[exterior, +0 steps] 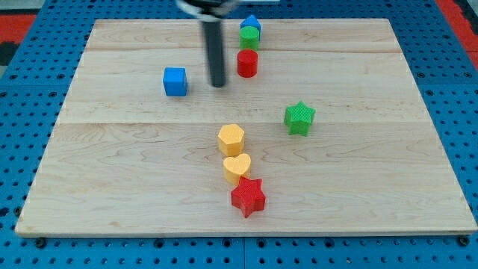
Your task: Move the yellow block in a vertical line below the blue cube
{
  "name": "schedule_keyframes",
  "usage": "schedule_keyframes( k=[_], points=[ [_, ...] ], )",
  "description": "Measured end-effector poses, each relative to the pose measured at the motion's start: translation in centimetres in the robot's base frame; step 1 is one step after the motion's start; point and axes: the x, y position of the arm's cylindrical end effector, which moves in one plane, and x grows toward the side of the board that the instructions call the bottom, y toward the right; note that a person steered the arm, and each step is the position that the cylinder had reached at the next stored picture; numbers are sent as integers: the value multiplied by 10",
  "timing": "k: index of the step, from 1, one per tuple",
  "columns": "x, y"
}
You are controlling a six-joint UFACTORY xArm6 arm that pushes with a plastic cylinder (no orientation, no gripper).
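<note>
Starting nearest, a red star (248, 197) touches a yellow heart (237, 168), with a yellow hexagon (231, 139) just beyond; farther, my tip (218, 84), holding nothing, stands between blue cube (175, 81) and red cylinder (247, 63).

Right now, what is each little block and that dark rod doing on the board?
my tip: between blue cube and red cylinder, touching neither.
blue cube: alone.
red cylinder: below stacked-looking green block and blue block.
yellow hexagon, yellow heart, red star: close column.
green star: alone.

Two yellow blocks (231, 139), two red blocks (248, 197), two blue blocks (175, 81), two green blocks (299, 118)
</note>
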Motion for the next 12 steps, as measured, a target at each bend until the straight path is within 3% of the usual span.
schedule_keyframes(
  k=[1, 2, 3, 4, 5, 6, 7, 8, 9, 12],
  points=[
    [76, 50],
    [114, 39],
    [125, -20],
    [117, -74],
    [82, -103],
    [69, -90],
    [105, -88],
    [119, -156],
    [85, -148],
    [70, -140]
  ],
)
